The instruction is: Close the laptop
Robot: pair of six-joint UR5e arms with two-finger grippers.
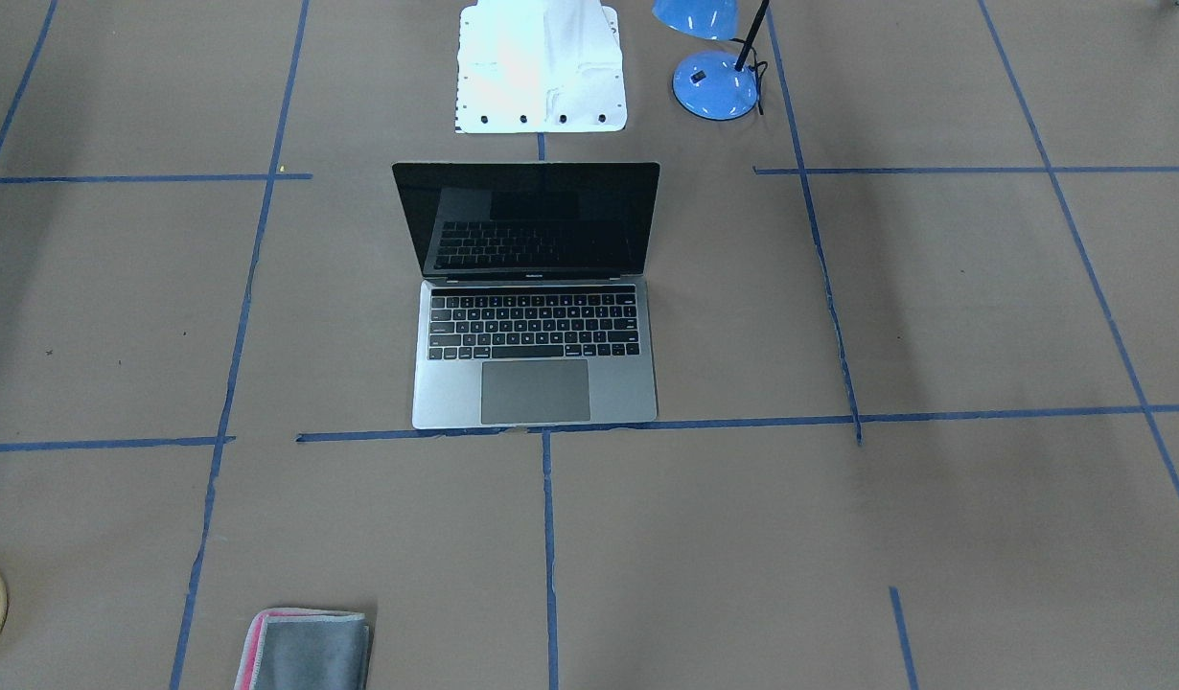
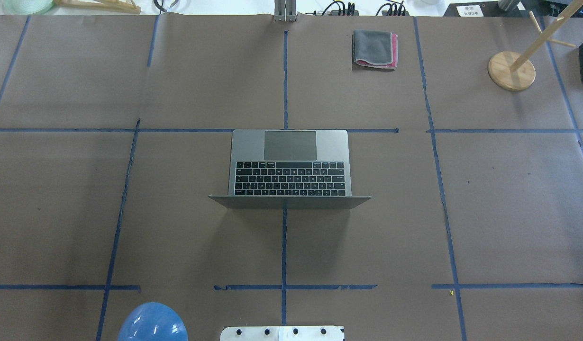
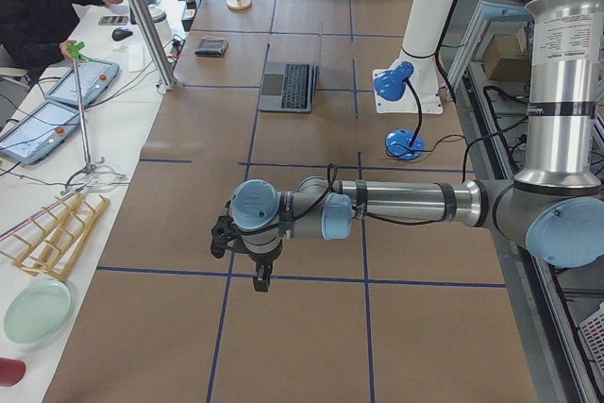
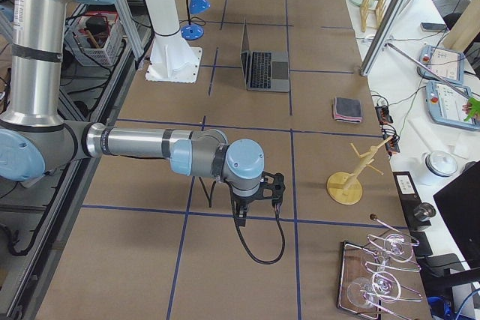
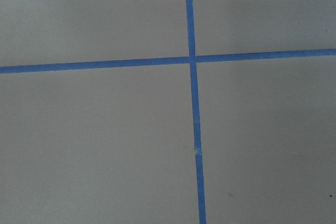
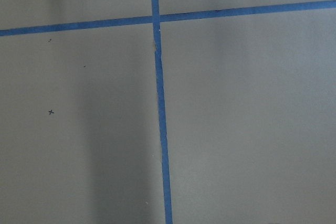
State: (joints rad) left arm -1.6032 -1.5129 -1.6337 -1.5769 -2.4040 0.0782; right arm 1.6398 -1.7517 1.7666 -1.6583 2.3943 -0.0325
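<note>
The laptop point(image 1: 535, 316) stands open in the middle of the table, space-grey with a black keyboard and a dark screen. Its lid is upright, with the back towards the robot's base. It also shows in the overhead view point(image 2: 290, 166), the exterior left view point(image 3: 291, 85) and the exterior right view point(image 4: 264, 69). My left gripper point(image 3: 260, 280) hangs over the table far out at the robot's left end, well away from the laptop. My right gripper point(image 4: 241, 219) hangs far out at the right end. I cannot tell whether either is open or shut. Both wrist views show only brown paper and blue tape.
A folded grey-and-pink cloth point(image 2: 374, 49) lies at the far side of the table. A blue desk lamp point(image 1: 714, 84) stands beside the white robot base point(image 1: 542, 67). A wooden stand point(image 2: 511, 71) is at the far right. Operators' desks line the far edge.
</note>
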